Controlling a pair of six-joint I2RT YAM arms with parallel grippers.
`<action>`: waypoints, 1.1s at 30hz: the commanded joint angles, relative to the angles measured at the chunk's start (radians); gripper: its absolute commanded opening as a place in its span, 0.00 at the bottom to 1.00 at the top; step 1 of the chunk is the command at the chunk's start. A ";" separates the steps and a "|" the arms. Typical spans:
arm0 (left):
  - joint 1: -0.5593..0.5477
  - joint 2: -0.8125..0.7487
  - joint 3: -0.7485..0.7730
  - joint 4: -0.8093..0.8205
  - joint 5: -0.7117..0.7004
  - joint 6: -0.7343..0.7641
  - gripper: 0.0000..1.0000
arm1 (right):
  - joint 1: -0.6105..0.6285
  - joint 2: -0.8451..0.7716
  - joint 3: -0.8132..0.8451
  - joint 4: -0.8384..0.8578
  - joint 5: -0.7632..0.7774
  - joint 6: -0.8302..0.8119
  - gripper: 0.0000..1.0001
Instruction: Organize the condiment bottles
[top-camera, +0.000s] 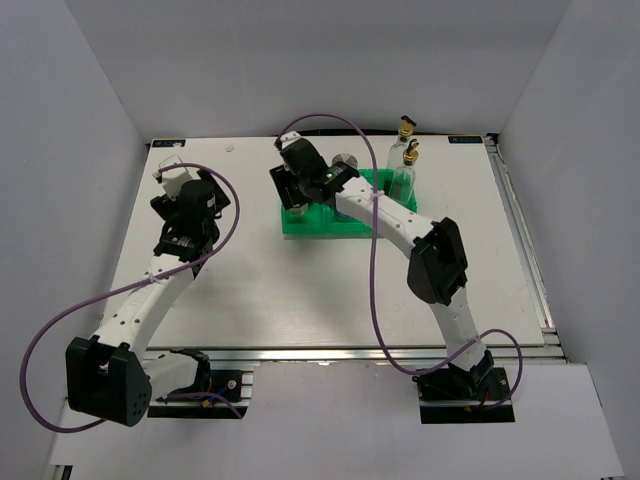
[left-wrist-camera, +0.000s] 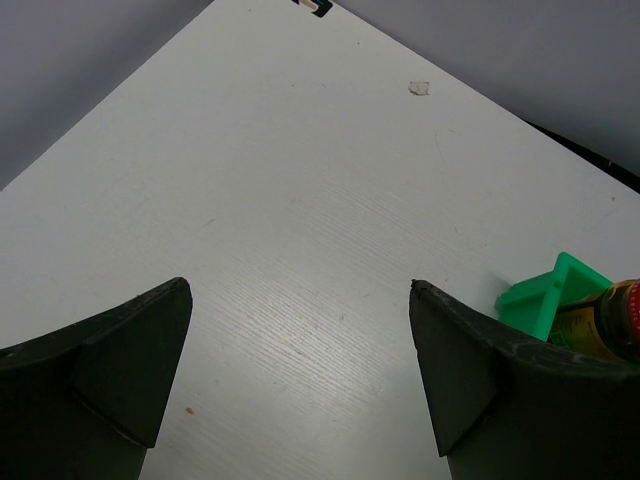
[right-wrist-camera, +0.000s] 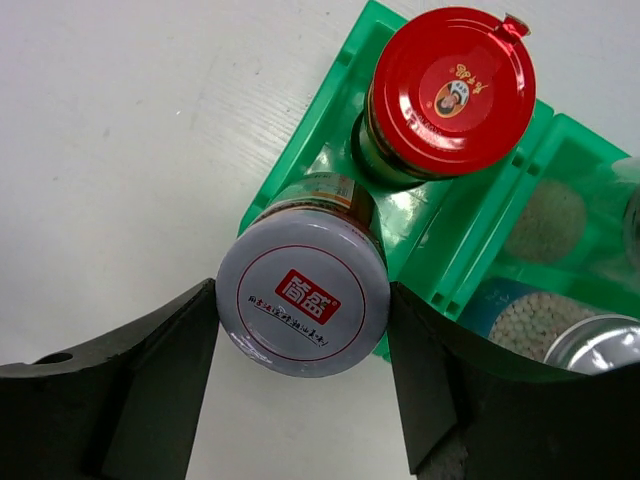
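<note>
L gripper (left-wrist-camera: 300, 290): fingers wide apart, nothing btwn; over bare table (left-wrist-camera: 300, 180), left-centre in top view.
R gripper (right-wrist-camera: 300, 300): clamped on white-lid jar (right-wrist-camera: 302, 295), a finger touching each side of lid.
White-lid jar: lower centre of R wrist view, at end of green tray (right-wrist-camera: 330, 90); base hidden.
Red-lid jar (right-wrist-camera: 450, 90): upper right, in tray's end compartment, just beside white-lid jar.
Shakers (right-wrist-camera: 595, 345): next compartment, right edge; white grains inside.
Glass bottles (top-camera: 404, 178): 2, gold spouts, upper centre of top view by tray's right end; in/out of tray unclear.

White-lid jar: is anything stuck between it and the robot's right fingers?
Nothing visible. The right gripper straddles the white-lidded jar, one finger on each side. The red-lidded jar stands behind it in the green tray, out of the way.
</note>
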 joint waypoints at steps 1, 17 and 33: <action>0.009 -0.032 -0.013 0.000 -0.021 -0.003 0.98 | -0.008 -0.001 0.099 0.092 0.076 -0.029 0.00; 0.015 -0.040 -0.020 0.007 -0.012 -0.001 0.98 | -0.049 0.082 0.038 0.180 0.038 -0.034 0.13; 0.015 -0.037 -0.022 0.008 -0.003 -0.001 0.98 | -0.052 0.100 0.016 0.166 0.061 0.015 0.89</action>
